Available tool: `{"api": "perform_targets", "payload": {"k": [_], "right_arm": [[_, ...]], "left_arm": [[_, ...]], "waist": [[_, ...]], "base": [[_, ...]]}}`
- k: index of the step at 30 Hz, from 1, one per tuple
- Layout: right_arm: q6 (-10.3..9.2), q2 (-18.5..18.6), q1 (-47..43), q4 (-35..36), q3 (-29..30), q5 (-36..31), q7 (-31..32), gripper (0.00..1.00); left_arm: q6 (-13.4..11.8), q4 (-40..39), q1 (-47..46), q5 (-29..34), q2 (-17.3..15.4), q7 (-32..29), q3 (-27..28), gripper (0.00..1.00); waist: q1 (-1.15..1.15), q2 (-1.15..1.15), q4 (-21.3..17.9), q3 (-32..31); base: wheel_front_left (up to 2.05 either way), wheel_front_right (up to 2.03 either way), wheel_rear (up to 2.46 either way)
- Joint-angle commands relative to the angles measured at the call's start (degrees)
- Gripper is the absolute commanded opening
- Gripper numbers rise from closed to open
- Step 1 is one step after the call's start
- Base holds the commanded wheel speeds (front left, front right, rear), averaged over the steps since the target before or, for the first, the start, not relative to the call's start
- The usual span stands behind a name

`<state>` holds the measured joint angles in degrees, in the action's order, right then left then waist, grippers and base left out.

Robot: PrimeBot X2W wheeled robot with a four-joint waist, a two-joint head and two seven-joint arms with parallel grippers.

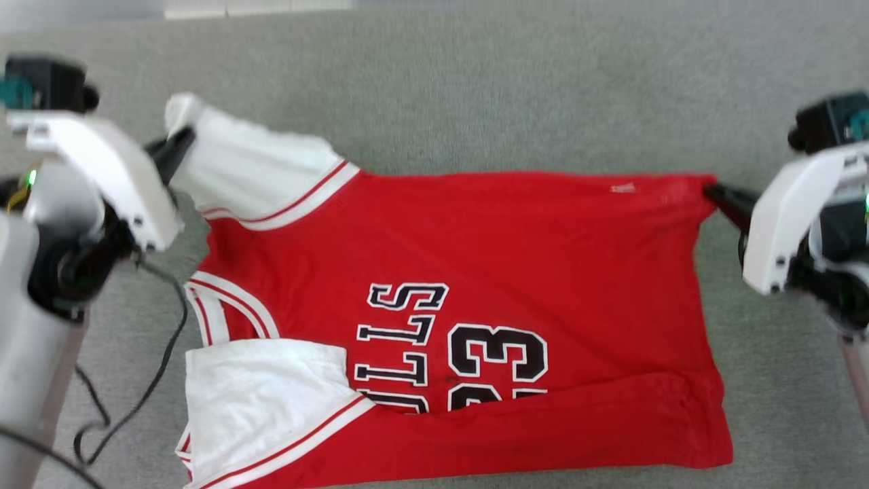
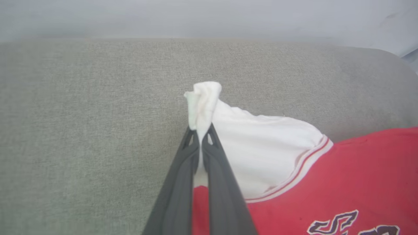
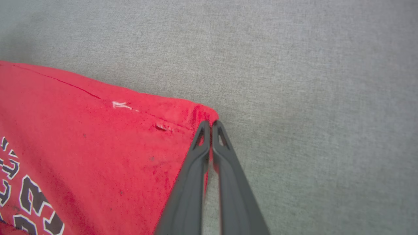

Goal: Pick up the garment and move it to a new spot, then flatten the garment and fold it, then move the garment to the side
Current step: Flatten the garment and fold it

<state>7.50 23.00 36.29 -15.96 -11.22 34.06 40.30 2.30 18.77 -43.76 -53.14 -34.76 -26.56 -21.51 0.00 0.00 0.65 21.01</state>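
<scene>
Left claw (image 2: 200, 134) pinches white sleeve tip of garment (image 1: 489, 238); right claw (image 3: 211, 125) pinches red hem corner. Fold hides part of print; near sleeve cut off in head view.

The garment (image 1: 516, 244) lies spread on the fabric surface (image 1: 475, 88), a cable (image 1: 163, 367) at its left.

Open grey cushion surface (image 1: 489, 88) beyond the garment (image 1: 516, 238), black cable (image 1: 175, 339) trailing beside its collar
</scene>
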Motion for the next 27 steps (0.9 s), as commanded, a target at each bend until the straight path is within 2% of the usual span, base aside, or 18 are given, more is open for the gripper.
{"api": "perform_targets", "payload": {"k": [1, 7, 14, 20, 21, 22, 23, 24, 27], "right_arm": [[-0.02, 0.2, -3.6, 2.0, 0.9, 0.1, -0.5, 0.0], [-0.02, -1.6, -15.2, 7.5, 4.5, 0.0, -0.5, 0.0], [-0.02, -5.3, -26.4, 10.8, 9.7, -0.9, -0.1, 0.0], [-0.02, -9.2, -33.2, 11.4, 12.8, -1.9, -0.9, 0.0], [-0.02, -9.9, -34.2, 11.2, 13.1, -2.2, -0.9, 0.03], [-0.02, -10.7, -35.3, 10.9, 13.4, -2.3, -1.0, 0.37], [-0.02, -11.5, -36.0, 10.7, 13.7, -2.2, -1.2, 1.0], [-0.02, -11.8, -36.7, 10.5, 13.7, -2.4, -1.5, 1.0], [-0.02, -13.1, -38.2, 10.2, 13.2, -2.2, -2.5, 1.0]], "left_arm": [[-1.1, -1.5, 4.2, -0.5, -0.6, 2.0, 1.1, 0.0], [-4.6, -7.9, 19.6, -4.2, -0.7, 6.1, 4.1, 0.0], [-8.4, -14.4, 35.4, -7.1, 0.1, 9.8, 6.3, 0.0], [-10.4, -17.3, 44.9, -9.1, 1.3, 9.4, 5.3, 0.0], [-10.4, -17.3, 45.7, -9.5, 1.8, 8.9, 4.8, 0.0], [-10.3, -17.2, 46.2, -10.0, 2.4, 8.6, 4.3, 0.0], [-10.3, -17.1, 46.5, -10.1, 2.8, 8.8, 4.1, 0.4], [-10.4, -16.9, 46.7, -10.0, 3.2, 9.2, 4.0, 1.0], [-9.9, -16.1, 46.9, -8.8, 4.0, 11.5, 3.8, 1.0]], "waist": [[0.0, 0.0, 0.1, -3.8], [0.0, 0.0, 0.7, -8.9], [0.0, 0.0, 1.3, -11.0], [0.0, 0.0, 1.0, -11.4], [0.0, 0.0, 1.0, -11.4], [0.0, 0.0, 0.9, -11.4], [0.0, 0.0, 0.9, -11.3], [0.0, 0.0, 0.8, -11.4], [0.0, 0.0, 0.3, -11.8]], "base": [[0.0, 0.0, 0.0], [0.0, 0.0, 0.0], [0.0, 0.0, 0.0], [0.0, 0.0, 0.0], [0.0, 0.0, 0.0], [0.0, 0.0, 0.0], [0.0, 0.0, 0.0], [0.0, 0.0, 0.0], [0.0, 0.0, 0.0]]}}
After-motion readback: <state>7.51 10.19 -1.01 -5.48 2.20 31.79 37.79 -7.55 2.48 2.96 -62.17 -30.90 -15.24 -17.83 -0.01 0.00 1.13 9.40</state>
